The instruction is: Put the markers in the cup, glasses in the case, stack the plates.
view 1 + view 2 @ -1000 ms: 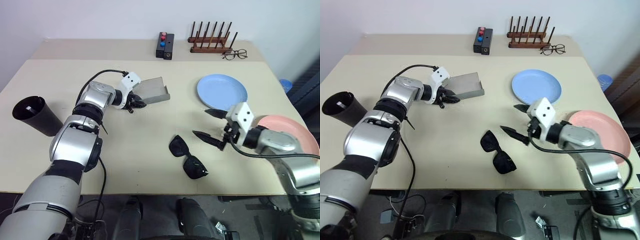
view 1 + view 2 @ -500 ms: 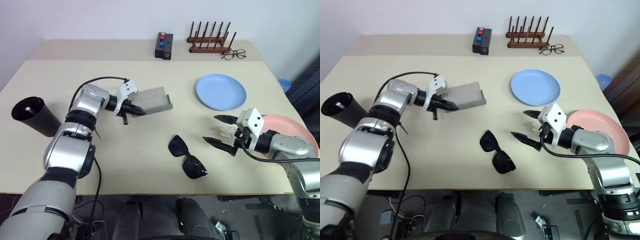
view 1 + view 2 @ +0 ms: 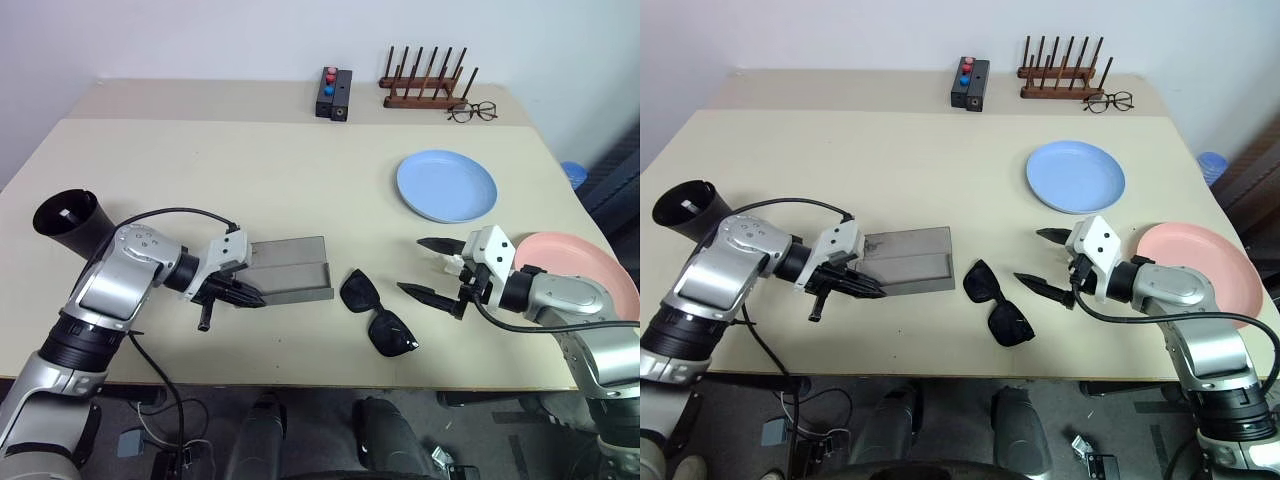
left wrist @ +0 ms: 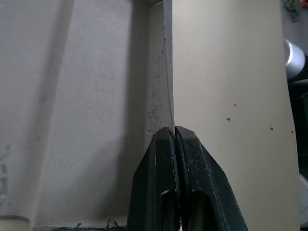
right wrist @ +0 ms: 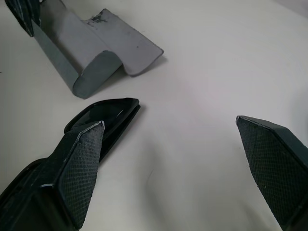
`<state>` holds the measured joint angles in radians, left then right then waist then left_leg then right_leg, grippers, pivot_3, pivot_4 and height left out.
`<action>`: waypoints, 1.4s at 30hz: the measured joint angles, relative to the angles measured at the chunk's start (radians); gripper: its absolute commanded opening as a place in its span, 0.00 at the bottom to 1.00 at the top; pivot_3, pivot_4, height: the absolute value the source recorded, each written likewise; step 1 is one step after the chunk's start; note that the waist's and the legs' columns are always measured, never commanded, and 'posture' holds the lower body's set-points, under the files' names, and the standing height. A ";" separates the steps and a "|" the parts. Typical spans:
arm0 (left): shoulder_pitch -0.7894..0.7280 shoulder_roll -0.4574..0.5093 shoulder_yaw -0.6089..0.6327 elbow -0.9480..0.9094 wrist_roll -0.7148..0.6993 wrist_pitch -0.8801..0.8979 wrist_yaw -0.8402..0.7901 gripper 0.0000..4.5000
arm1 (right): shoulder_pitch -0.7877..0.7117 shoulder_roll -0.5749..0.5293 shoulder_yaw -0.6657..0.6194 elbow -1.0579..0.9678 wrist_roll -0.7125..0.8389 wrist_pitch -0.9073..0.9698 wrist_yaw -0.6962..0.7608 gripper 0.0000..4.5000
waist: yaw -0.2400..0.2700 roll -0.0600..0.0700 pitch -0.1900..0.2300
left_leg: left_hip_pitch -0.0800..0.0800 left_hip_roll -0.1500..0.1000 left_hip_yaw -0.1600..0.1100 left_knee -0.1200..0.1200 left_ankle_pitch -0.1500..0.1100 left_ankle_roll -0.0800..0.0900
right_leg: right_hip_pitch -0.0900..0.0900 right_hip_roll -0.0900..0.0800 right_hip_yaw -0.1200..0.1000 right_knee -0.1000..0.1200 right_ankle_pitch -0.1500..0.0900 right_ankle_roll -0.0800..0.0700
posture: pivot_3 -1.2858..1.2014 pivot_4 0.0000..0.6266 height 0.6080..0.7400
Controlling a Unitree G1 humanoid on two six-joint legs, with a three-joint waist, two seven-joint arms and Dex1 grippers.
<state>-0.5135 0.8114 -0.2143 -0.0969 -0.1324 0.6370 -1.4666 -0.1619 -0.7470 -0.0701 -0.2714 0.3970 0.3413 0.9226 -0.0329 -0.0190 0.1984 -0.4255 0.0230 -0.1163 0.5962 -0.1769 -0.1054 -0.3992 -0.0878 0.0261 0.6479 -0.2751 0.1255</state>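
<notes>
Pinching the thin front edge of the grey case (image 3: pixel 289 268), left gripper (image 3: pixel 243 297) fingers pressed together on it, near the front edge of the table (image 3: pixel 250 170), left of centre. Lying open and flat, the case, with its lid spread beside its tray. Resting just right of the case, apart from it, the black sunglasses (image 3: pixel 378 313), folded, lenses dark. Hovering to the right of the sunglasses, right gripper (image 3: pixel 431 270), fingers spread wide with nothing between them, one fingertip close over the table beside the sunglasses, not touching them as far as can be told. Sitting behind that gripper, further right at the table's right edge, the pink plate (image 3: pixel 590 262), partly covered by the arm. Lying well apart from it, farther back and to the left, the blue plate (image 3: pixel 446 186). Standing tilted at the far left edge, the black cup (image 3: pixel 71 218), something pale just visible inside its mouth; too small to say what. Ranged along the far side: a small black box (image 3: pixel 333 93) with red and blue buttons, a wooden rack (image 3: pixel 425 82) of dark pegs, and wire-framed spectacles (image 3: pixel 472 110) just right of the rack.
</notes>
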 measured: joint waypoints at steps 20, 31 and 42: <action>-0.126 -0.025 -0.022 0.218 -0.027 -0.245 0.013 0.50 | -0.012 -0.016 0.029 -0.137 0.126 0.349 -0.037 1.00 | -0.002 0.000 0.000 | 0.000 0.000 0.000 0.000 0.000 0.000 | 0.000 0.000 0.000 0.000 0.000 0.001 | 0.52 0.24 1.00; -0.004 -0.012 0.094 -0.047 -0.124 -0.217 0.129 0.50 | -0.053 -0.012 0.138 -0.327 0.134 0.691 -0.277 1.00 | -0.009 0.000 0.000 | 0.000 0.001 0.000 0.000 0.000 0.000 | -0.001 0.000 0.000 0.000 0.000 0.001 | 0.52 0.24 1.00; 0.270 -0.027 0.159 -0.403 -0.318 -0.054 0.272 0.50 | -0.104 0.027 0.255 -0.422 0.080 0.882 -0.478 1.00 | 0.002 0.000 0.000 | 0.000 0.001 0.000 0.000 0.000 0.000 | -0.001 0.000 0.000 0.000 0.000 -0.002 | 0.52 0.24 1.00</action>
<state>-0.2434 0.7845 -0.0549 -0.4995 -0.4505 0.5829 -1.1948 -0.2661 -0.7197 0.1847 -0.6931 0.4769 1.2233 0.4445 -0.0307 -0.0188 0.1980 -0.4257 0.0239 -0.1161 0.5966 -0.1770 -0.1050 -0.3997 -0.0875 0.0261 0.6478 -0.2749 0.1238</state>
